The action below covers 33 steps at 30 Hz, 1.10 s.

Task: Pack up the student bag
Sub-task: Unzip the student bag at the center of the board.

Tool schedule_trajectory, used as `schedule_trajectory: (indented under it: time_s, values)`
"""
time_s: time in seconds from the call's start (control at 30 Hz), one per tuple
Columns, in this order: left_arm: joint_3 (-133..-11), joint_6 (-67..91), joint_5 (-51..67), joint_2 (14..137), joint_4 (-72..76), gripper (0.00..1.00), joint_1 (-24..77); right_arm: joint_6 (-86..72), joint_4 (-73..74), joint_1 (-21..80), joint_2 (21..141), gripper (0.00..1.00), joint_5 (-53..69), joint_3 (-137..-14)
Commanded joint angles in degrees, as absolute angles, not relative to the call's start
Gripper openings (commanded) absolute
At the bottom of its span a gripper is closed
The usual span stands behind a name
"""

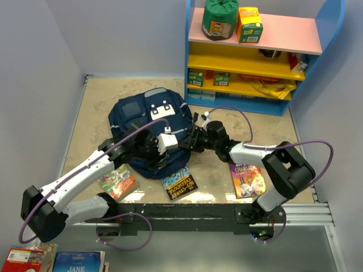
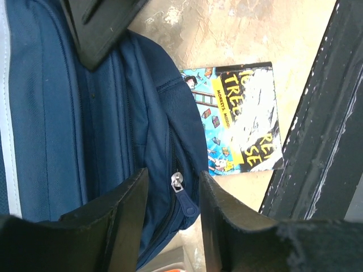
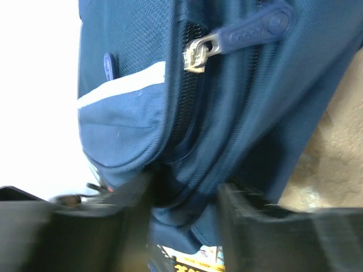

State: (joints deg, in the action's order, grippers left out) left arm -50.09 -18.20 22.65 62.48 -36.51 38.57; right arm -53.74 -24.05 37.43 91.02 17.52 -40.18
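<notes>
Zipper pull [image 2: 182, 191] sits between the parted jaws of my left tool [image 2: 173, 177], at the near edge of the student bag [image 1: 148, 122] lying in the middle of the table [image 1: 96, 113]; my right tool [image 3: 184, 192] straddles a fold alongside, pinched or not I cannot tell

Your right pincer [image 3: 185, 195] pinches a lower fold of the navy blue fabric backpack [image 3: 238, 107]; above it you see the silver zip slider [image 3: 195, 55] with its blue rubber pull [image 3: 252, 32].
</notes>
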Motion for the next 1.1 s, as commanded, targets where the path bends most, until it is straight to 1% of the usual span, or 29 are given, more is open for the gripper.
schedule_trajectory:
  time_s: [0.0, 0.03, 0.07, 0.13, 0.2, 0.33, 0.53, 0.7, 0.8, 0.93, 1.07]
  values:
    - [-53.3, -20.5, 23.1, 62.3, -38.2, 0.48, 38.0, -55.8, -28.4, 37.3, 88.1, 0.3, 17.5, -43.8]
    - [-53.3, -20.5, 23.1, 62.5, -38.4, 0.48, 38.1, -55.8, -28.1, 37.2, 87.7, 0.14, 17.2, -44.1]
    - [-53.3, -20.6, 23.3, 62.6, -38.4, 0.5, 38.1, -55.5, -27.5, 37.2, 86.8, 0.07, 17.2, -44.9]
    - [-53.3, -20.7, 23.5, 63.1, -38.6, 0.52, 38.0, -54.8, -26.5, 37.0, 86.0, 0.0, 16.2, -45.7]
    - [-53.3, -20.8, 23.9, 63.5, -38.9, 0.51, 37.9, -53.4, -24.4, 36.8, 85.2, 0.0, 15.1, -46.7]
    - [-53.8, -22.5, 28.6, 64.9, -40.3, 0.52, 37.9, -53.3, -24.8, 35.1, 85.4, 0.0, 15.9, -47.2]
    - [-53.9, -22.1, 27.9, 67.1, -40.3, 0.54, 37.8, -51.5, -23.3, 32.6, 85.0, 0.0, 16.0, -49.0]
    - [-51.6, -16.9, 30.1, 67.2, -37.2, 0.55, 37.9, -50.9, -23.2, 31.0, 85.8, 0.0, 17.8, -51.0]
    - [-49.4, -13.4, 27.2, 67.8, -33.7, 0.53, 37.4, -50.8, -23.2, 30.9, 86.1, 0.0, 18.2, -51.8]
    - [-47.7, -9.5, 25.7, 69.6, -30.1, 0.54, 37.4, -50.5, -22.8, 30.8, 85.3, 0.0, 18.6, -52.0]
    - [-47.6, -5.0, 21.0, 71.5, -26.6, 0.53, 37.4, -50.4, -22.3, 30.8, 83.9, 0.0, 19.0, -51.9]
